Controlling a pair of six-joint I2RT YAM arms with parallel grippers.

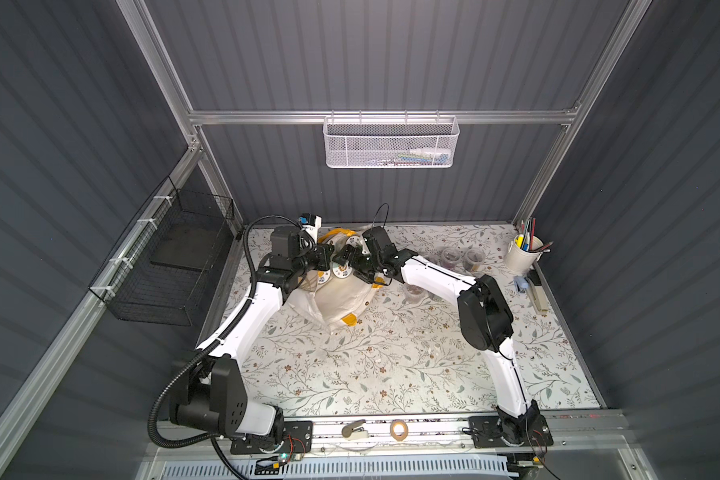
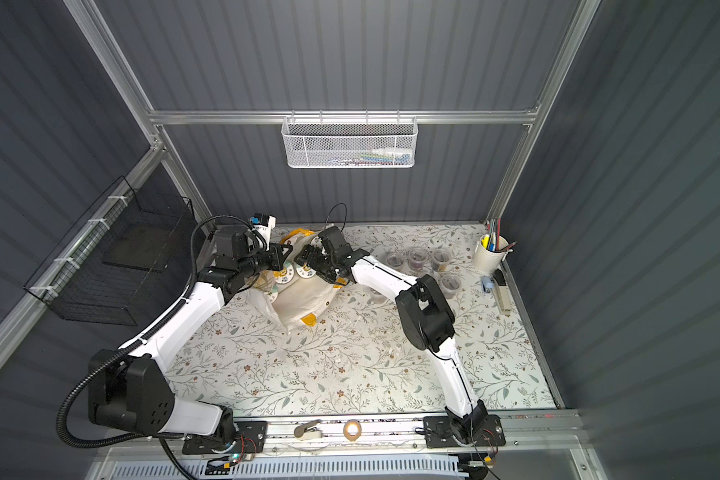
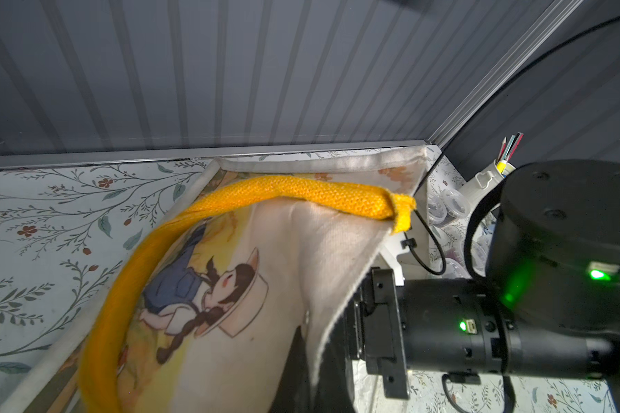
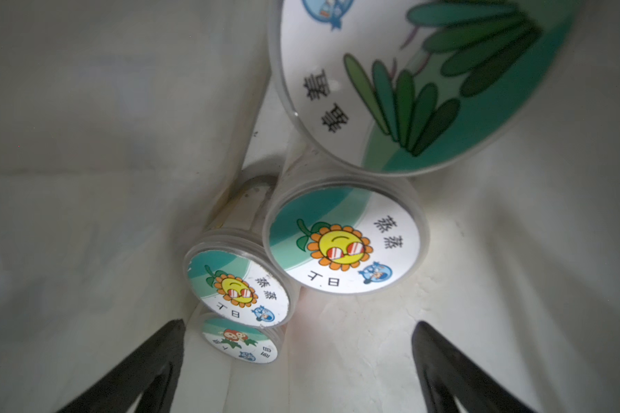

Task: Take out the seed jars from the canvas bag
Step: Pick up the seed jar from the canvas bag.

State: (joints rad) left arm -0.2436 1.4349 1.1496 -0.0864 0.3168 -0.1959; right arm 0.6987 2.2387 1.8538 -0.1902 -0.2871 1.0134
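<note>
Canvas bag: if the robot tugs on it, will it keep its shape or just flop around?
Probably flops: the canvas bag looks slumped and creased, and its yellow handle bends in a loose curve. It may drag rather than slide freely, since pictured-lid jars lie inside. Those round jars could roll as the cloth shifts.

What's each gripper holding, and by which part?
Left gripper is shut, apparently on the rim of the canvas bag near its yellow handle; cloth hides the fingers. Right gripper is open inside the bag, short of the jars, holding nothing.
</note>
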